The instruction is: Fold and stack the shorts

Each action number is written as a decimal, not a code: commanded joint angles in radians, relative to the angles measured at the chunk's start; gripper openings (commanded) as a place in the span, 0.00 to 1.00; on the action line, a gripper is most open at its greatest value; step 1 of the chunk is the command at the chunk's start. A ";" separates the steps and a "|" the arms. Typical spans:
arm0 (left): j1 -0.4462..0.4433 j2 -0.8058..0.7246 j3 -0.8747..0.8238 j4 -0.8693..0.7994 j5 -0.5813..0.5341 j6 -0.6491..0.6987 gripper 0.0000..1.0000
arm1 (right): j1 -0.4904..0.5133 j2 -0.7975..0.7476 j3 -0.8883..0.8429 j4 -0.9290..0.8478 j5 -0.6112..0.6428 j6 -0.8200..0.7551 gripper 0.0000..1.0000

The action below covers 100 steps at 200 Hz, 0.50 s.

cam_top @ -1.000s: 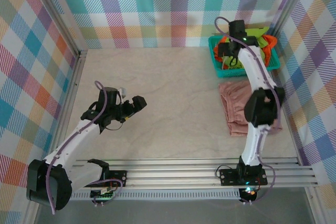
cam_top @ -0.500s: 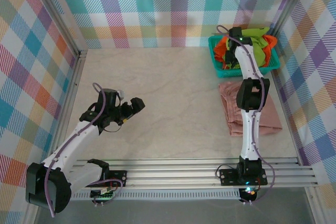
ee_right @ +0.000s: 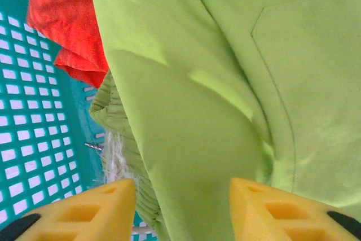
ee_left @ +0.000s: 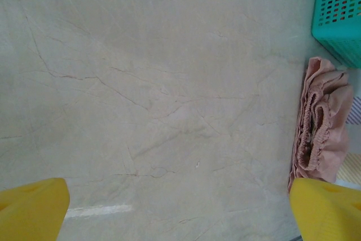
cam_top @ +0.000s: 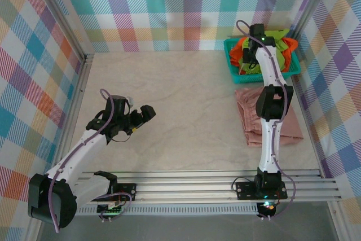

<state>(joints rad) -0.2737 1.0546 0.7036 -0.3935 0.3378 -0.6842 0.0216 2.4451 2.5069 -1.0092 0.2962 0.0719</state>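
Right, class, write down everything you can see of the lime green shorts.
The lime green shorts are soft, smooth fabric, crumpled in the teal basket and lying against the orange shorts. A gathered waistband, a frayed white cord and a pocket seam show. The right pincer straddles a fold; whether it grips is unclear.

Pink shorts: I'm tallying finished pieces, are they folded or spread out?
Folded: the pink shorts lie on the table as a compact rectangle, layers stacked at the waistband edge.

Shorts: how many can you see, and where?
3. The pink shorts lie on the table near the basket; the green shorts and orange shorts are in the basket. Others may be hidden underneath.
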 commanded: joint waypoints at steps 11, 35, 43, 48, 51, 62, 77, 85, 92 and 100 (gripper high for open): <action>-0.004 0.005 0.005 -0.011 -0.011 0.009 1.00 | -0.021 -0.001 0.017 -0.012 -0.019 0.013 0.37; -0.004 0.011 0.007 -0.011 -0.010 0.011 1.00 | -0.022 0.013 0.017 -0.020 -0.029 0.014 0.38; -0.004 0.012 0.006 -0.008 -0.010 0.009 1.00 | -0.023 0.017 0.017 -0.022 -0.031 0.014 0.39; -0.004 0.013 0.005 -0.008 -0.011 0.009 1.00 | -0.022 0.018 0.017 -0.024 -0.032 0.014 0.39; -0.004 0.014 0.006 -0.007 -0.010 0.009 1.00 | -0.023 0.019 0.017 -0.025 -0.032 0.014 0.38; -0.004 0.015 0.006 -0.005 -0.009 0.011 1.00 | -0.024 0.023 0.018 -0.026 -0.032 0.015 0.38; -0.004 0.015 0.005 -0.004 -0.010 0.010 1.00 | -0.025 0.026 0.017 -0.031 -0.034 0.015 0.38; -0.004 0.016 0.005 -0.005 -0.010 0.010 1.00 | -0.024 0.030 0.017 -0.032 -0.036 0.016 0.34; -0.004 0.015 0.004 -0.004 -0.010 0.010 1.00 | -0.026 0.031 0.017 -0.034 -0.037 0.015 0.29; -0.004 0.015 0.004 -0.004 -0.009 0.010 1.00 | -0.026 0.034 0.017 -0.037 -0.044 0.016 0.27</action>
<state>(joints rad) -0.2737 1.0679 0.7036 -0.3920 0.3374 -0.6838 0.0002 2.4489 2.5069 -1.0149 0.2741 0.0772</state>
